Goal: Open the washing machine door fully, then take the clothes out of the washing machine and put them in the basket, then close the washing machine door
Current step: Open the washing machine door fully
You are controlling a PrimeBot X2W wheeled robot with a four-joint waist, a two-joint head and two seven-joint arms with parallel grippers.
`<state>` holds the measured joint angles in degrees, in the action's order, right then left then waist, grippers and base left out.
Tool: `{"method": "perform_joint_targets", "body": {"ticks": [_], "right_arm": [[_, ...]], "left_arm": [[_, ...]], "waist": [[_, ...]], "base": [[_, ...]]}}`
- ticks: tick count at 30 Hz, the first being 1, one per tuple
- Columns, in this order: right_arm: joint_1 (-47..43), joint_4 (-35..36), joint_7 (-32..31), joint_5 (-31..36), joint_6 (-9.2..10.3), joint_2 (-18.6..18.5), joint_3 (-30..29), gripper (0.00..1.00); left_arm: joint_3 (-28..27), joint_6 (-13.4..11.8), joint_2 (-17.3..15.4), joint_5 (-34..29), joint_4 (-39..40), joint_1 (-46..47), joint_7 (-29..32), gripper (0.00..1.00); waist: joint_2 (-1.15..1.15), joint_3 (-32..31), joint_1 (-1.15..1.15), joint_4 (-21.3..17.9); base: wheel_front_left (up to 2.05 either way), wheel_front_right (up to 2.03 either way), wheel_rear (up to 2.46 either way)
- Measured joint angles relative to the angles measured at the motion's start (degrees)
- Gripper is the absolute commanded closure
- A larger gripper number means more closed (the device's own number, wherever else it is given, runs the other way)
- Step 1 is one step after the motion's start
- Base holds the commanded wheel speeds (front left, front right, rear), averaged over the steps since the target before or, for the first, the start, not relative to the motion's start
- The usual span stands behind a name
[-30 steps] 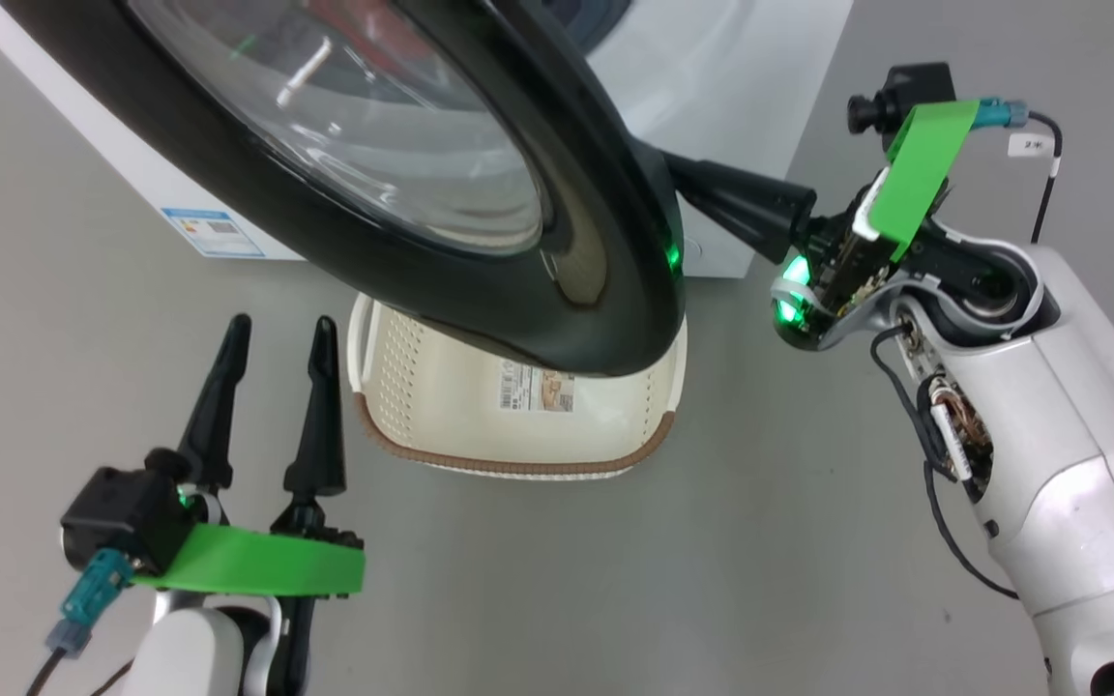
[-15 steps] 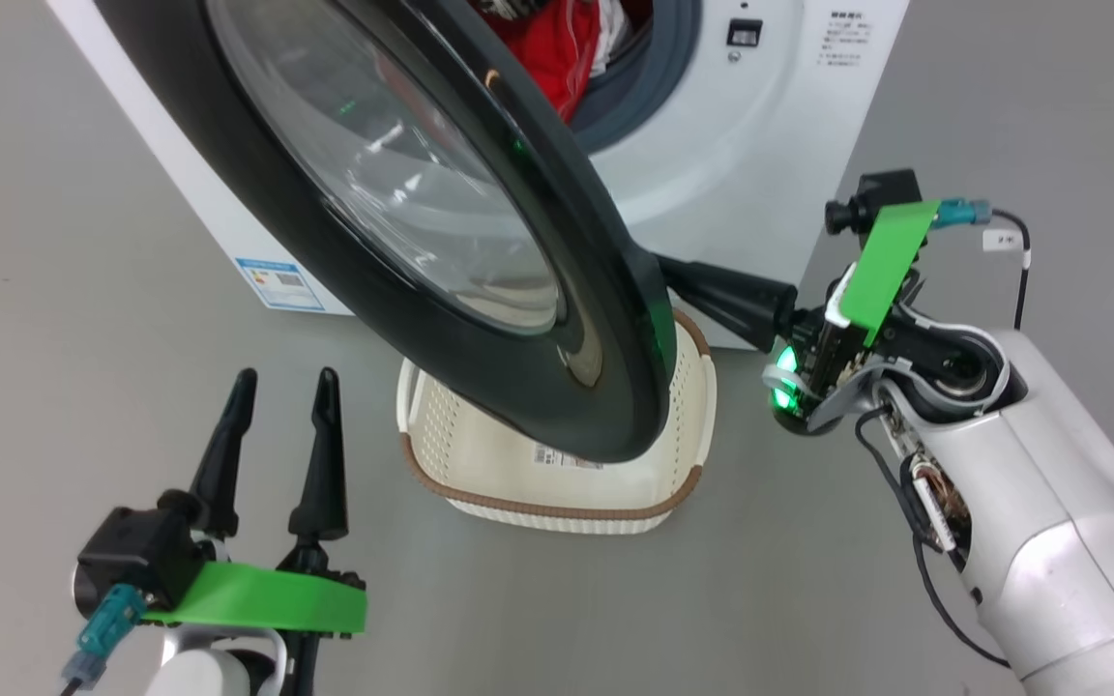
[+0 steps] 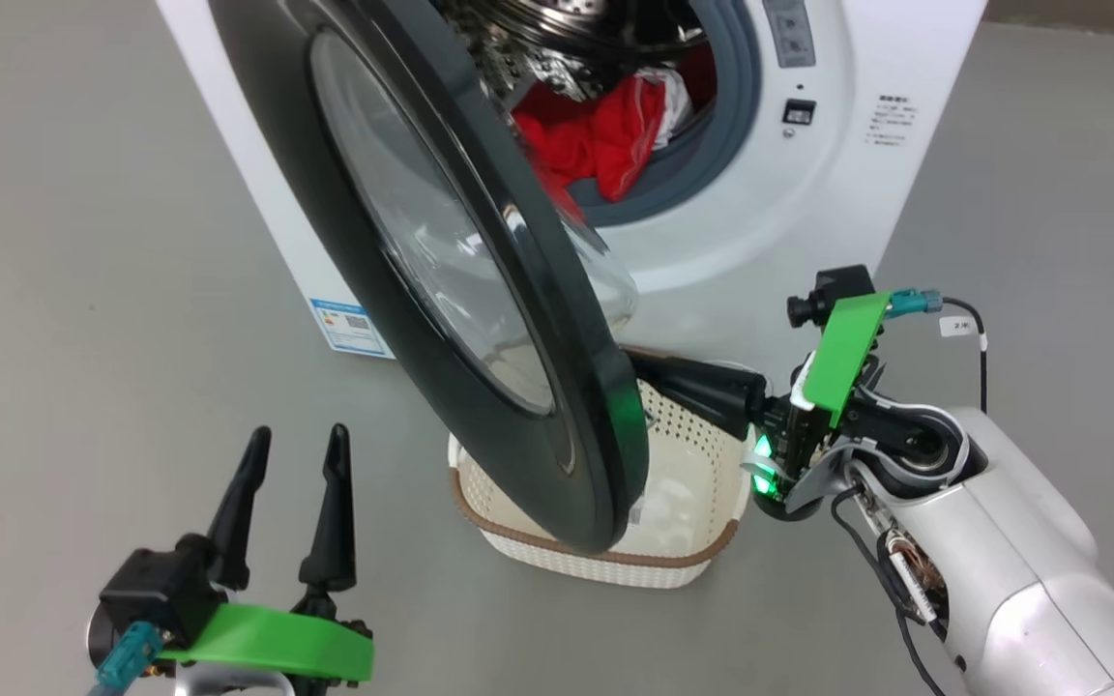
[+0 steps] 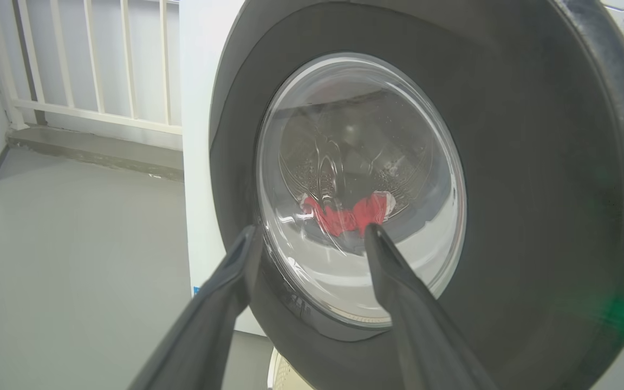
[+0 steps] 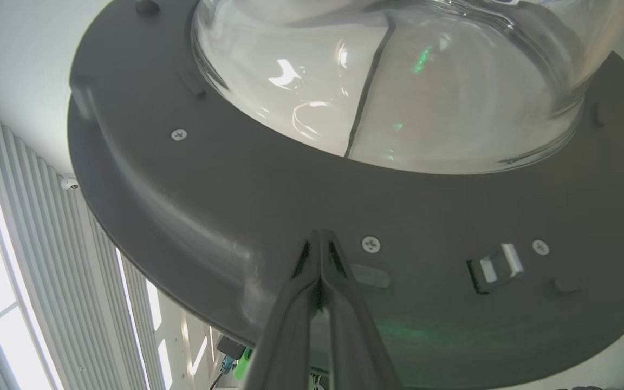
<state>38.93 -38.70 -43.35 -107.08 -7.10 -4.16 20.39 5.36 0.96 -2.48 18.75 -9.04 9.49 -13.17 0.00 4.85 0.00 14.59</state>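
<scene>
The white washing machine (image 3: 808, 213) stands at the top of the head view, with its door (image 3: 441, 261) swung partway out, black rim and glass window facing me. Red clothes (image 3: 605, 135) lie in the steel drum; through the glass they show as red clothes (image 4: 350, 214). The cream basket (image 3: 683, 553) sits on the floor under the door's lower edge. My right gripper (image 3: 642, 367) is shut and empty. Its tips rest against the door's inner face (image 5: 236, 216), below the glass bowl (image 5: 398, 81). My left gripper (image 3: 296, 435) hangs open at lower left, facing the door (image 4: 534, 189).
Grey floor (image 3: 83, 290) spreads wide to the left of the machine and in front of the basket. A blue sticker (image 3: 349, 324) marks the machine's lower left corner. A white railing (image 4: 90, 59) runs behind the machine. The door latch (image 5: 499, 265) sits right of my right gripper (image 5: 320, 238).
The head camera has tilted up, so the drum and clothes now show. The door has swung further out, with my shut right gripper behind its rim. My left gripper stays open.
</scene>
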Motion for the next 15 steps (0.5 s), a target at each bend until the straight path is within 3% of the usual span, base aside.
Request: {"method": "perform_joint_targets", "body": {"ticks": [15], "right_arm": [[-2.0,0.2,1.4,-1.3,0.00,0.0,4.6,1.00]], "left_arm": [[0.6,-0.8,-0.8,0.1,1.1,-2.5,1.2,0.00]], "waist": [[0.00,-4.1,0.00,5.6]], "base": [[0.00,0.00,0.00]]}}
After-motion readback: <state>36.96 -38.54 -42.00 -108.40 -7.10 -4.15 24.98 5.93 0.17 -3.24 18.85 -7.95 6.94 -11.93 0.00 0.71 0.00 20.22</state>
